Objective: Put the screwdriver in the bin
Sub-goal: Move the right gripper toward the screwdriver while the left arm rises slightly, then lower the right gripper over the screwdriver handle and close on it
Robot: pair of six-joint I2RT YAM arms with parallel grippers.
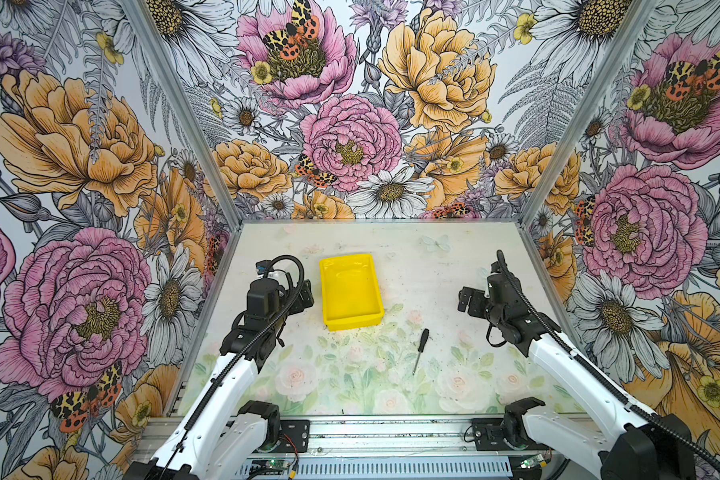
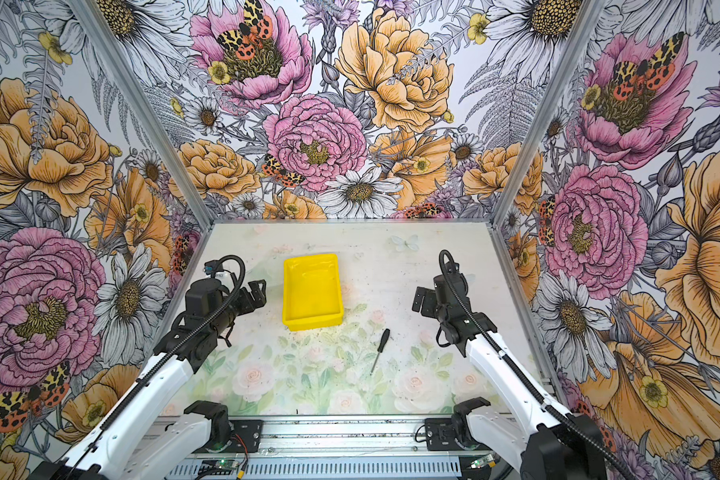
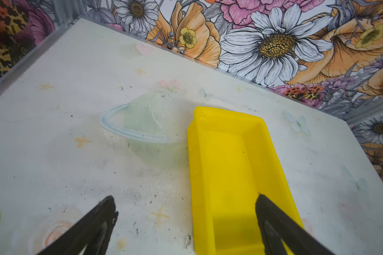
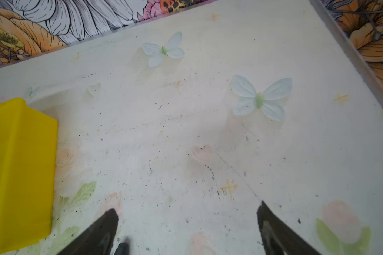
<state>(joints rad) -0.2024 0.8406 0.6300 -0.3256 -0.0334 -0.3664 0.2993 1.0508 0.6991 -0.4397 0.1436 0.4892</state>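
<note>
In both top views the screwdriver (image 1: 419, 352) lies on the bench (image 1: 433, 266) near the bin (image 1: 352, 322), which is empty: nothing is done yet, and both the grasp and the drop are left. Bare bench surrounds the tool. Left wrist view: left gripper (image 3: 185, 198) spread wide, empty, beside the bin. Right wrist view: right gripper (image 4: 187, 206) wide open, empty, the bin wall off to one side, open bench ahead

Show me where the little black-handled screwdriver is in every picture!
In a top view: small black-handled, silver-shafted screwdriver, just below-right of the bright yellow rectangular plastic bin.
In a top view: screwdriver, likewise.
Left wrist: not there.
Right wrist: cannot tell.
Landmark: the bin, in all four.
</note>
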